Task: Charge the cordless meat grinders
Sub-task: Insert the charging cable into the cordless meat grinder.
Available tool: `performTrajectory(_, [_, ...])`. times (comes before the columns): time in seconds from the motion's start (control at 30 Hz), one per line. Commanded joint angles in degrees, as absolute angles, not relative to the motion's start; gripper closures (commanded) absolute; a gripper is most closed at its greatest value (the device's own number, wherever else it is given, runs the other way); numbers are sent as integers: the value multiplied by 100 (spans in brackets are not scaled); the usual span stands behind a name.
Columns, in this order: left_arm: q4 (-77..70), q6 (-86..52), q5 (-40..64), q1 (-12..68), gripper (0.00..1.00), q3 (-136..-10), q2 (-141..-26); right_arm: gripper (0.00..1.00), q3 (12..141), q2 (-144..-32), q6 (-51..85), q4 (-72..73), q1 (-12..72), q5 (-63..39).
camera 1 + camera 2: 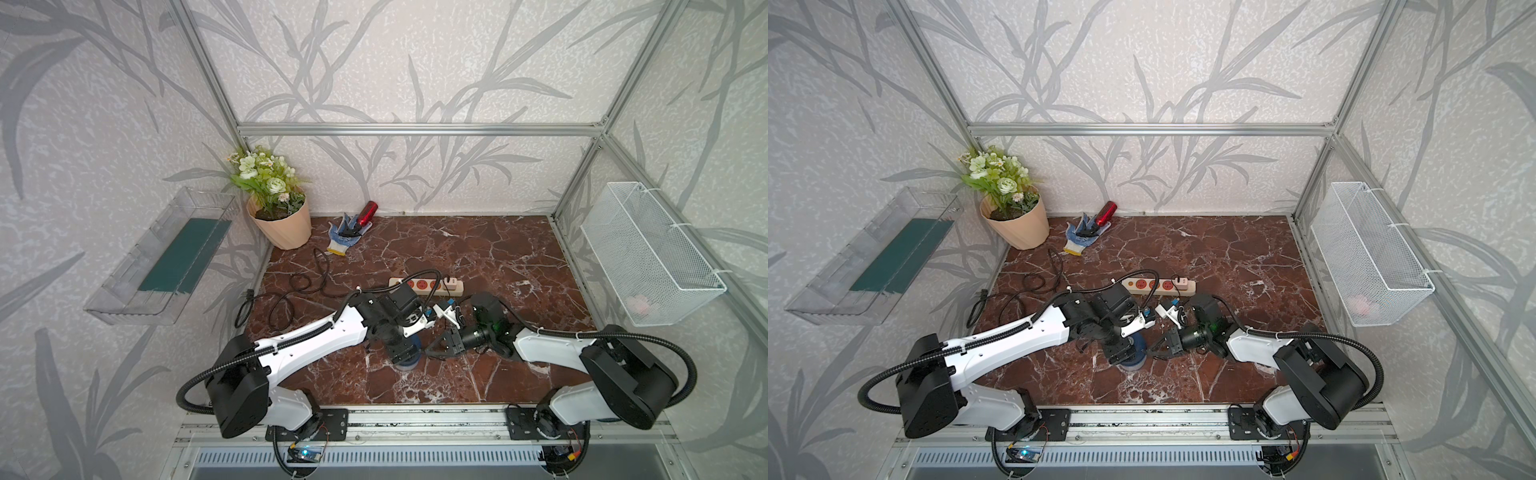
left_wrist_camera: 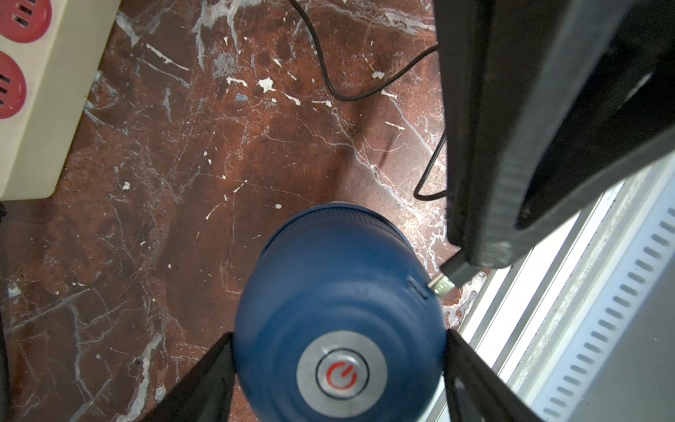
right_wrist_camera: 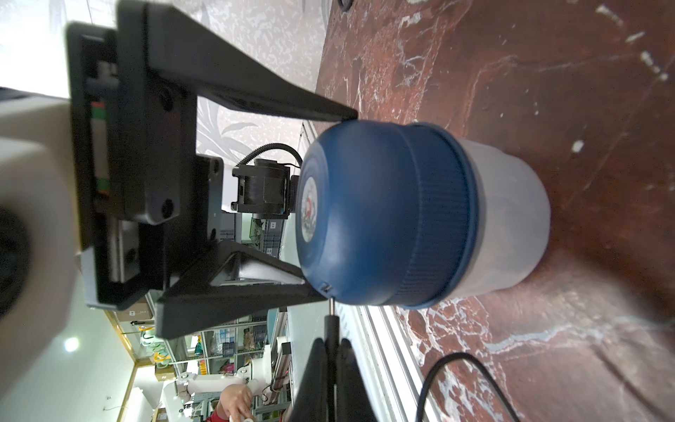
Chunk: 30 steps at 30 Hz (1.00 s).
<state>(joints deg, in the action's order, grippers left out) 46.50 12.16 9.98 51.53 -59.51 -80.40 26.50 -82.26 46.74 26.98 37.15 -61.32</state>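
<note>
You had the grinder (image 2: 339, 277) standing upright on the surface (image 1: 498, 257), near the near edge and about midway across. Its blue dome was up and its clear bowl sat on the marble. The silver button (image 2: 341, 374) on top showed a red power mark.

Your left gripper (image 2: 338, 334) came down over the dome with a finger pressed to each side, so it was gripping the grinder. Your right gripper (image 3: 331, 343) was closed on the plug (image 2: 451, 276) of a thin black cable (image 3: 449, 365). The plug's metal tip sat right at the small port (image 2: 418, 286) in the dome's side. Whether the tip had entered the port I cannot tell.

Just beyond the arms, a power strip (image 1: 426, 286) lay flat across the middle of the surface, with red sockets and a white adapter (image 1: 451, 284) plugged in at its right end. A thicker black cord (image 1: 299, 286) looped over the surface to the left of it.

At the far side, left of centre, a red bottle (image 1: 365, 214) lay tilted on a work glove (image 1: 343, 235). A flower pot (image 1: 280, 224) stood in the far left corner. A clear tray (image 1: 158, 257) hung on the left wall and a wire basket (image 1: 652, 253) on the right wall.
</note>
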Motion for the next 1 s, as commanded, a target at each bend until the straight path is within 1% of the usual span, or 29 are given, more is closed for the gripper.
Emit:
performTrajectory(0.0, [4704, 1261, 998, 5142, 26, -5701, -8217, 100, 2786, -8103, 4643, 2895, 3744, -6029])
performTrajectory(0.5, [4693, 1222, 968, 5138, 27, -5671, -8202, 100, 2738, -8332, 4769, 3243, 3735, -6038])
performTrajectory(0.97, [4649, 1204, 959, 5142, 27, -5638, -8134, 100, 2584, -8252, 4831, 3331, 3647, -6027])
